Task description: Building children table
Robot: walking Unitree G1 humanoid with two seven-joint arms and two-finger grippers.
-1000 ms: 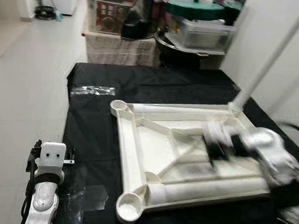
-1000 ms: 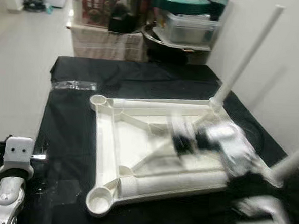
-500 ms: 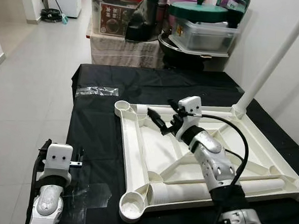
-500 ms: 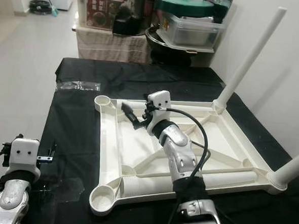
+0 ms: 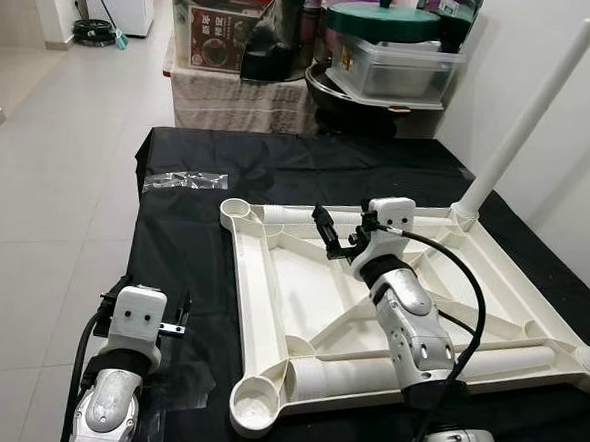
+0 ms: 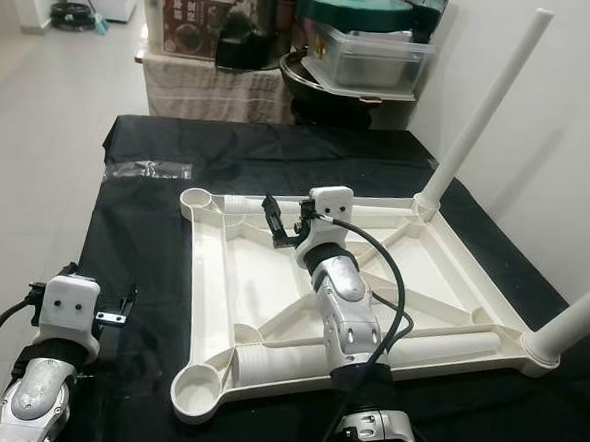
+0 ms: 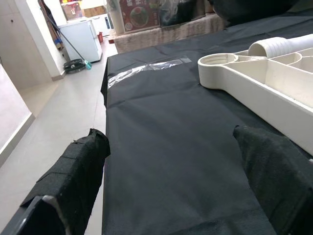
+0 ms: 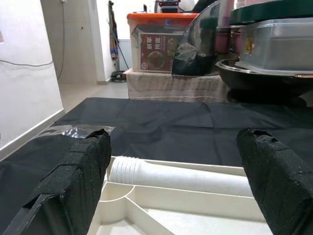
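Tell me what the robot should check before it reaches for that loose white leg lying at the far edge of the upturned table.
1. Right hand open: ok, fingers spread wide in the right wrist view.
2. Loose leg ahead of that hand: ok, it lies across the tabletop frame just beyond the fingers.
3. Right hand empty: ok.
4. Near-left socket free: ok.
5. Two upright legs seated firmly: cannot tell.
6. Left hand out of the way: ok, over the black cloth beside the frame.
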